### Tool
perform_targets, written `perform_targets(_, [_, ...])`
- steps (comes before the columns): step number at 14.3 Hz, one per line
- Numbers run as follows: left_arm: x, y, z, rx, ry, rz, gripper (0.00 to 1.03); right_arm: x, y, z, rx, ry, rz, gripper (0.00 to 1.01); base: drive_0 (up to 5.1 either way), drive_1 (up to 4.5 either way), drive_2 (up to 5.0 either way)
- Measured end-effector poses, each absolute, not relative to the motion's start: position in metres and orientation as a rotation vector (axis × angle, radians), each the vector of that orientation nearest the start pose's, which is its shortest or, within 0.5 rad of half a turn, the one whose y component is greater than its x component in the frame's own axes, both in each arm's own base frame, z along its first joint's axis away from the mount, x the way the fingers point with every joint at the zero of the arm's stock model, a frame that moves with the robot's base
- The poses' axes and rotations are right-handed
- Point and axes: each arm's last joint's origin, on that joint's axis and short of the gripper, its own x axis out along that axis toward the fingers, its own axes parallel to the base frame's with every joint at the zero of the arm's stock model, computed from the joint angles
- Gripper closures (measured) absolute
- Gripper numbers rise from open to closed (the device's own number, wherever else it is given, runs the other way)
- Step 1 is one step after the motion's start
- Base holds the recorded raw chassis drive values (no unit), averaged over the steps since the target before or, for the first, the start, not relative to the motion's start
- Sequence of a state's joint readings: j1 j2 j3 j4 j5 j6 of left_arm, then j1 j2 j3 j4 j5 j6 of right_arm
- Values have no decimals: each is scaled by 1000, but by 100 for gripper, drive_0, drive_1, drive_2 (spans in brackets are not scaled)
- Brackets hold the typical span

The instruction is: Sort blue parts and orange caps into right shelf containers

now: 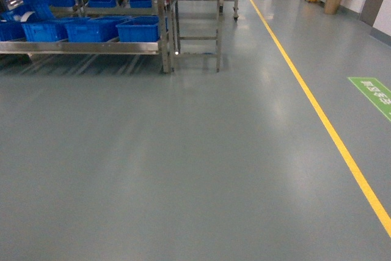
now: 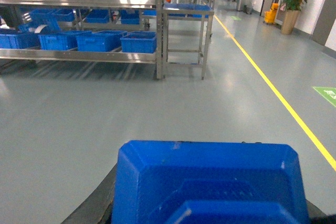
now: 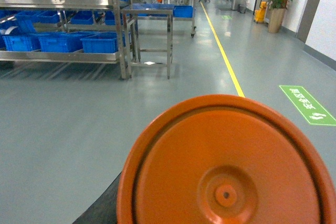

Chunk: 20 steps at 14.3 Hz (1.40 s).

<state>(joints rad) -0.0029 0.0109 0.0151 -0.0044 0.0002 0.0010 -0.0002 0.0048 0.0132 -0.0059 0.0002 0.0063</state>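
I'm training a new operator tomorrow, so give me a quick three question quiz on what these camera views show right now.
1. True or false: in the head view, the yellow floor line runs left of the steel rack.
2. What fills the right wrist view? A red bottle; B orange cap; C green box.
3. What colour is the part filling the left wrist view?
Key: 1 false; 2 B; 3 blue.

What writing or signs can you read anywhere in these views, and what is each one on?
Green floor sign: white characters, too blurred to read.
Same green floor sign in the left wrist view: also unreadable.
Small green floor mark far down the aisle: too small to read.
Orange cap, blue part, blue crates: no text visible.
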Motion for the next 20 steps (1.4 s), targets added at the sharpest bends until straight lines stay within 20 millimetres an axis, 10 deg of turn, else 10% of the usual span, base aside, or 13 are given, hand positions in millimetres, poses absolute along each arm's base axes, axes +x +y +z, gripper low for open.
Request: perform_targets(20, [97, 0, 167, 1, 1, -3, 59, 97, 0, 167, 7, -4, 0, 56, -1, 428, -429])
